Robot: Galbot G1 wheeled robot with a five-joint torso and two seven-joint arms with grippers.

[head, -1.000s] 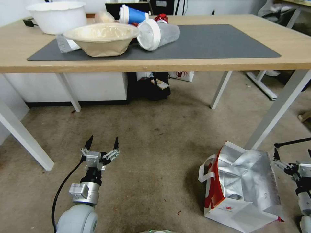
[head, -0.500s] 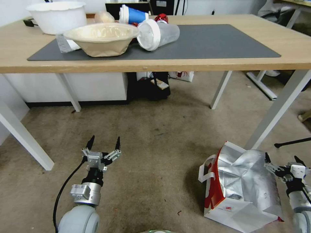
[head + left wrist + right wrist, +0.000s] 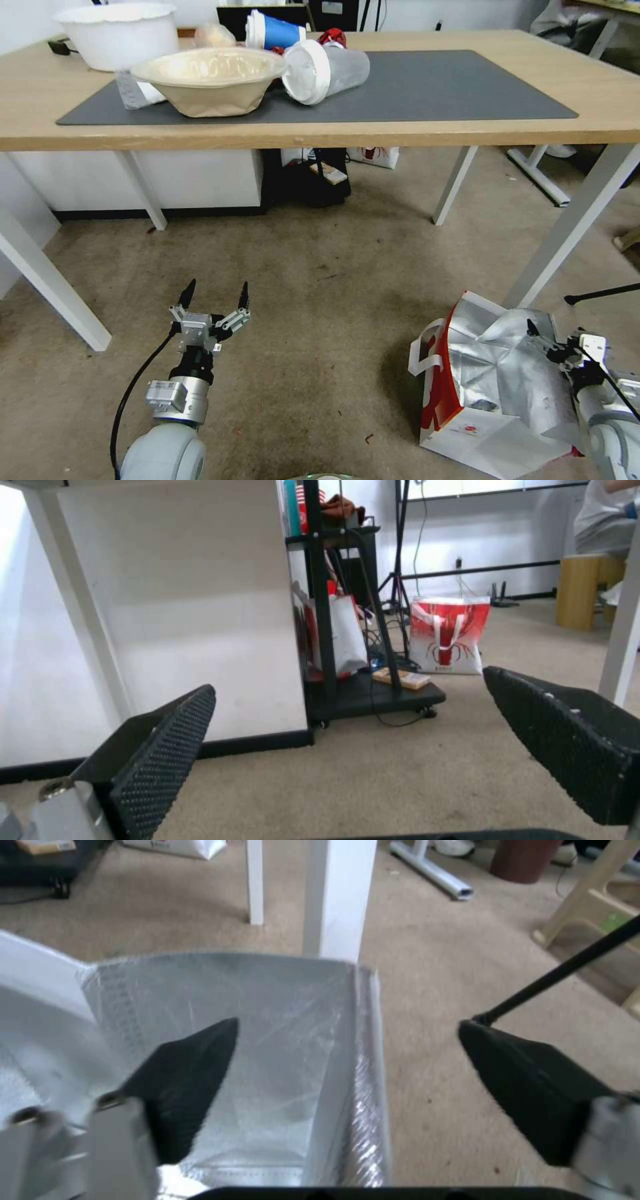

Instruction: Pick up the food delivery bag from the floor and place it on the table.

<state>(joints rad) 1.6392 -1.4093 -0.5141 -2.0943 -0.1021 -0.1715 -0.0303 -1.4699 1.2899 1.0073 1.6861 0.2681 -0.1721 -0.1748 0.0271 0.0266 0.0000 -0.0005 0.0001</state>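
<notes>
Right gripper at food delivery bag on the floor, nothing gripped.
Jaws wide, straddling the bag's foil-lined side wall, one finger inside the open mouth; contents unclear. Left gripper spread wide, holding nothing, well apart. Table beyond.

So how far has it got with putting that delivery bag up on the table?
Nothing is finished yet: the food delivery bag sits on the floor beside a table leg. In hand: the right end effector is open, one finger over the foil-lined opening and one outside the bag's wall, nothing gripped. The left end effector hangs open over bare carpet. Gripping, lifting and placing remain.
</notes>
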